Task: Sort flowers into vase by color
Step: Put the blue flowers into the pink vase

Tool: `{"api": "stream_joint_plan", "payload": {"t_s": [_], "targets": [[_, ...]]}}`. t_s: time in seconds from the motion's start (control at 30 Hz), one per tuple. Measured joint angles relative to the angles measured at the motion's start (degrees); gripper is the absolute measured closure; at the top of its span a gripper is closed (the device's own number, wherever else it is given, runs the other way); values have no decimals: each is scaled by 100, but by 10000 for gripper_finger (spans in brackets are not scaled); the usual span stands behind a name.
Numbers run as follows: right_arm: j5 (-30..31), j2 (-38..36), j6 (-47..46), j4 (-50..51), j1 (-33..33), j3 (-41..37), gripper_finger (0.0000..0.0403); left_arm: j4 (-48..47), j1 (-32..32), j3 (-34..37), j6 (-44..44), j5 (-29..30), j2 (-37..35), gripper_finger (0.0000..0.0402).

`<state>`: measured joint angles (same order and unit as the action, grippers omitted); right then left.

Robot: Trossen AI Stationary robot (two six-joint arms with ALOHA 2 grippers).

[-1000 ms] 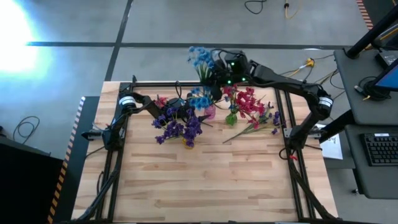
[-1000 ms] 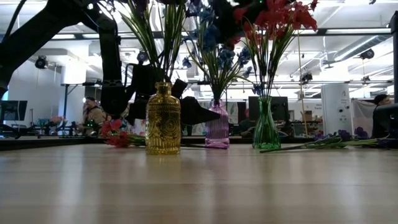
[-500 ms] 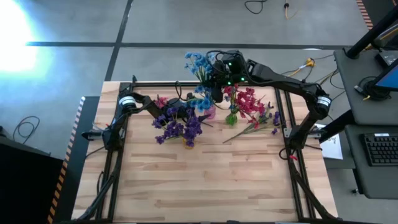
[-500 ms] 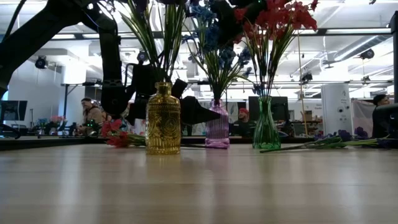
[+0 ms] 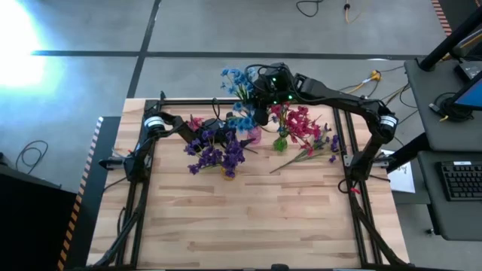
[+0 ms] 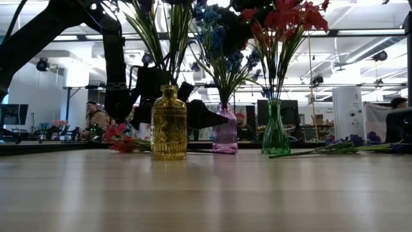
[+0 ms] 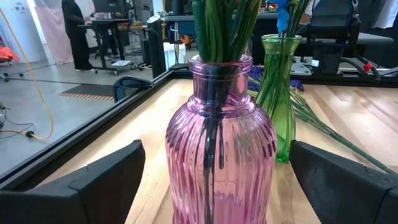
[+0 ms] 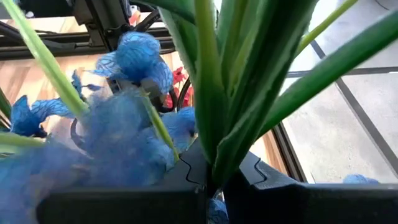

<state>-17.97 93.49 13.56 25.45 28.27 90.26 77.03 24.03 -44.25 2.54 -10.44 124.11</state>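
Three vases stand in a row at the table's far side: a gold vase (image 6: 168, 122) with purple flowers (image 5: 215, 152), a pink vase (image 6: 225, 132) with blue flowers (image 5: 242, 120), and a green vase (image 6: 275, 132) with red flowers (image 5: 301, 124). My left gripper (image 7: 216, 158) is open and level. Its fingers stand on either side of the pink vase (image 7: 221, 149) with a gap on each side. My right gripper (image 5: 261, 92) is high above the vases, shut on a blue sprig (image 5: 233, 75). My right gripper pinches the blue sprig's green stems (image 8: 212, 163) between its two fingers, some way below the blooms (image 8: 124, 106). The sprig's stems reach down into the pink vase, its blooms out past the fingertips toward the table's far left.
Loose sprigs with purple and red blooms (image 5: 312, 154) lie on the table right of the green vase. A red sprig (image 6: 122, 140) lies left of the gold vase. The near half of the wooden table (image 5: 248, 226) is bare. People show in the room behind.
My right gripper has rolled and tipped a little above the vases, and the blue sprig's blooms have swung toward the table's left.
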Motion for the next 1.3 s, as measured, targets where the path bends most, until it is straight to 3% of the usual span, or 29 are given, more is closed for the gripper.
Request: {"api": "stream_joint_plan", "payload": {"t_s": [1.3], "targets": [[-21,33,-393,-262,0,-334,385,-79,-2,0,145,302,0,20]]}}
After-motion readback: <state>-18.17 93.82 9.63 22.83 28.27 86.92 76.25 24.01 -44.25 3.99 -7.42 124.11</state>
